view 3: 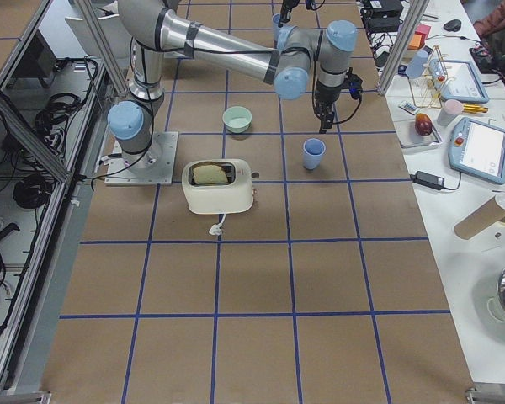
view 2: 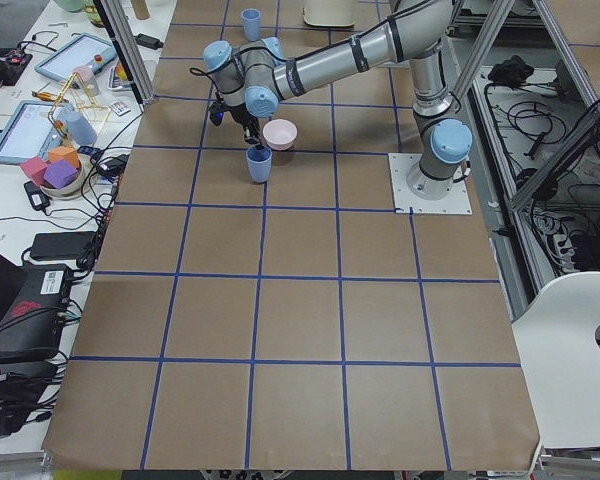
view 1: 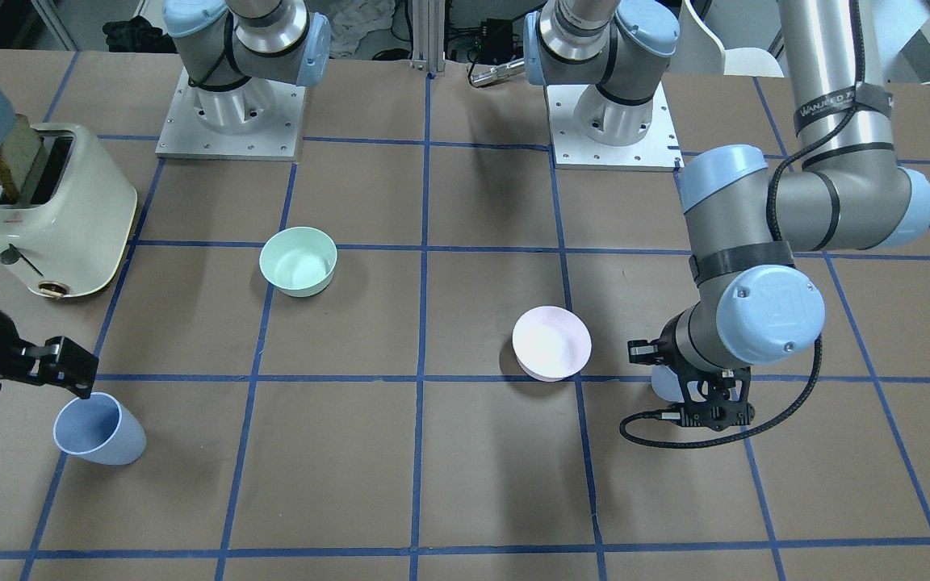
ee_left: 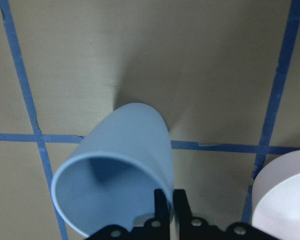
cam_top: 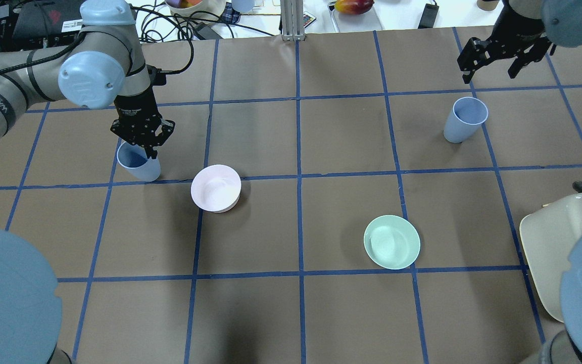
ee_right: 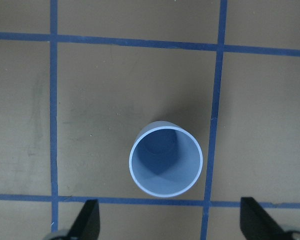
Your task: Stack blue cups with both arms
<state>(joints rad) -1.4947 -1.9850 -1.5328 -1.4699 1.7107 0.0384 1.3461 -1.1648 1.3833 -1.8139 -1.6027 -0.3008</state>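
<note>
Where the left wrist camera looked down past the black two-finger left gripper (ee_left: 171,202), the fingers were almost together. They pinched the rim wall of a matte periwinkle-blue tapered cup (ee_left: 125,150), one finger inside the mouth and one outside. That cup was upright at the brown paper-covered table (cam_top: 321,136) with its blue tape grid, just beside a pale pink round bowl (cam_top: 216,188) and apart from it. Whether the cup's base rested on the paper could not be told.

The silver-grey left arm (cam_top: 13,96) reached out over the table, with its wrist pointing down at a slant over the cup. The black right gripper (cam_top: 490,68) was spread wide and held nothing. It hung above a second cup (ee_right: 166,159) of the same blue, which stood upright inside a grid square near a tape line. The silver-grey right arm (view 3: 227,52) stretched far out from its base, with its wrist also pointing down.

The right wrist view showed both fingertips at its lower corners, well outside the second cup's rim. In the front-facing view the left wrist hid nearly all of the held cup, which the overhead view showed plainly. The front-facing view also showed a cream toaster (view 1: 53,214) holding a slice of toast (view 1: 17,161). A mint-green round bowl (cam_top: 392,241) sat well apart from both cups.
</note>
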